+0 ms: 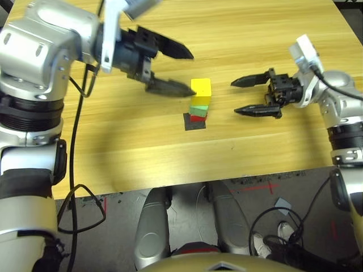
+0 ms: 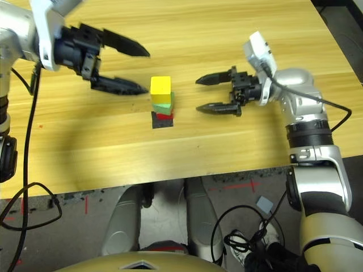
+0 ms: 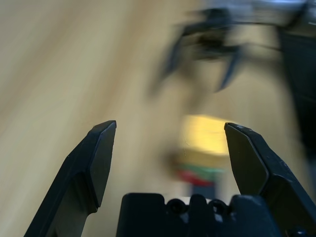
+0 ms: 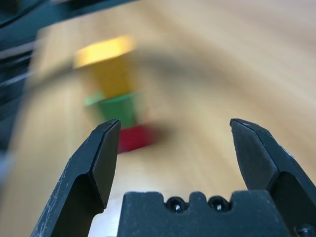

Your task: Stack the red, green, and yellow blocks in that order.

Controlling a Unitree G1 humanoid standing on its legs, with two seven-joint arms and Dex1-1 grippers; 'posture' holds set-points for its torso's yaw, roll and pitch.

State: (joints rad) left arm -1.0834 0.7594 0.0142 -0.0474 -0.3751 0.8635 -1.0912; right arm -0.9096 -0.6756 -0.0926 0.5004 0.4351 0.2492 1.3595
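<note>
The three blocks stand as one stack in the middle of the table: the red block (image 1: 197, 118) lowest, the green block (image 1: 199, 104) on it, the yellow block (image 1: 201, 87) on top. The stack rests on a flat black square patch (image 1: 194, 124). My left gripper (image 1: 177, 70) hovers just left of the yellow block, open, with nothing between its fingers. To the stack's right my right gripper (image 1: 245, 97) also stands open and empty, its tips pointing at the stack. The right wrist view shows the yellow block (image 4: 106, 61) over green (image 4: 117, 107) over red (image 4: 134, 137).
The wooden table (image 1: 272, 141) has bare surface all round the stack. Its front edge runs across the lower part of the head views. A black cable (image 1: 74, 164) hangs down beside my left arm.
</note>
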